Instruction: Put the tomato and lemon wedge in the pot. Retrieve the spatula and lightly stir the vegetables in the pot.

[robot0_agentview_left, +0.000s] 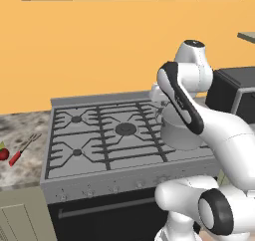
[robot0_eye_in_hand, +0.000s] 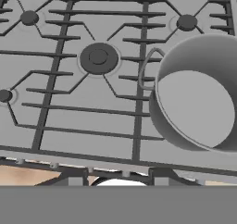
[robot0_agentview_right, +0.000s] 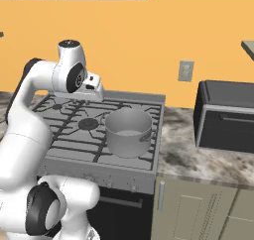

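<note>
Pot point(robot0_agentview_right: 128, 133): seated on the stove's point(robot0_agentview_left: 99, 135) right front burner, interior bare. Tomato point(robot0_agentview_left: 4, 154) and spatula point(robot0_agentview_left: 22, 149): lying on the counter point(robot0_agentview_left: 25, 130) left of the stove, well apart from the pot; fetching of the tomato is judged the step in hand, calling for a leftward reach. Gripper: held above the stove, nothing seen held; jaw opening cannot be told.
</note>
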